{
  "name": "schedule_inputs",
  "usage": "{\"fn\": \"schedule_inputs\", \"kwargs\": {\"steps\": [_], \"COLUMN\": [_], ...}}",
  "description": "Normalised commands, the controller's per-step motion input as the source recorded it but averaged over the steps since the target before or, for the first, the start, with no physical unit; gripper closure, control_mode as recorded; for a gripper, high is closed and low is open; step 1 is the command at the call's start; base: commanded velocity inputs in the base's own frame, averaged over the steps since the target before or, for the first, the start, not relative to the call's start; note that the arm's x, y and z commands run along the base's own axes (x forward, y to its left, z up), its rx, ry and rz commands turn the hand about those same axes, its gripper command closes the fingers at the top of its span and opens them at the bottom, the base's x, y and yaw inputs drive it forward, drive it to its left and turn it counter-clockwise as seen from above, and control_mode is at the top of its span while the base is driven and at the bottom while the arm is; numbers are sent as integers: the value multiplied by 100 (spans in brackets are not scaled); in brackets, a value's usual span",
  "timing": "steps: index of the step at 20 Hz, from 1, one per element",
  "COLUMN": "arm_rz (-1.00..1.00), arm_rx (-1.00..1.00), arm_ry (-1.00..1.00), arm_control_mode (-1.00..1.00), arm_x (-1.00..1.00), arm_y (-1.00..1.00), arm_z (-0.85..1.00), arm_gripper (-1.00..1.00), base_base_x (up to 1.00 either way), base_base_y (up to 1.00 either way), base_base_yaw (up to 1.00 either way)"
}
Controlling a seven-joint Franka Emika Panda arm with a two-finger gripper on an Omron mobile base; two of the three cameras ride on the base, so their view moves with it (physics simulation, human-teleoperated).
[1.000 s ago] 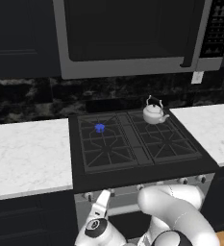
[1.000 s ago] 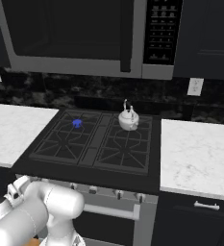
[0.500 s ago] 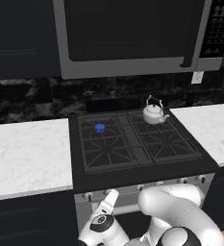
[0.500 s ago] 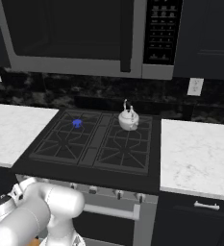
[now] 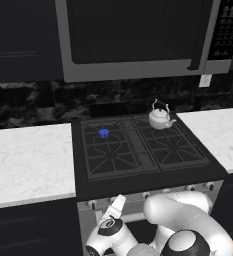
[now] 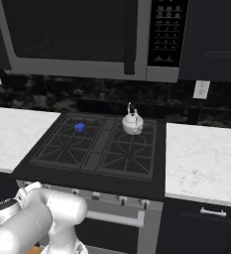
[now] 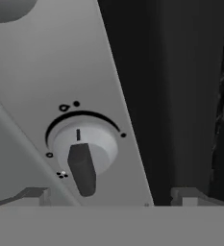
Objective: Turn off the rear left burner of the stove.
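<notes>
The black stove point(image 5: 144, 159) carries a small blue flame on its rear left burner point(image 5: 103, 133), which also burns at the burner point(image 6: 79, 127) in the right base view. My gripper point(image 5: 118, 203) is low at the stove's front panel, near the left end of the knob row. In the hand view a silver knob point(image 7: 84, 154) with a dark lever pointing down sits close ahead, left of centre. My gripper point(image 7: 111, 198) is open, its fingertips point(image 7: 31, 195) wide apart to either side of the knob and not touching it.
A steel kettle point(image 5: 160, 118) stands on the rear right burner. White marble counters point(image 5: 28, 162) flank the stove on both sides. A steel-framed microwave point(image 5: 133, 37) hangs above. The steel oven handle point(image 6: 112, 218) runs below the knobs, close to my arm.
My hand has shifted slightly right and up toward the stove's front panel. The blue flame burns as before.
</notes>
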Motion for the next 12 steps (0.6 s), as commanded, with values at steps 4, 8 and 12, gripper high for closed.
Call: {"fn": "schedule_inputs", "kwargs": {"steps": [4,8,12], "arm_rz": [6,7,12], "arm_rx": [1,0,-5], "arm_ry": [8,6,1], "arm_control_mode": [-100,-100,-100], "arm_x": [14,23,0], "arm_y": [16,46,63], "arm_z": [-16,-17,-23], "arm_gripper": [-100,-100,-100], "base_base_x": [0,0,0], "base_base_y": [0,0,0], "base_base_yaw": [0,0,0]}}
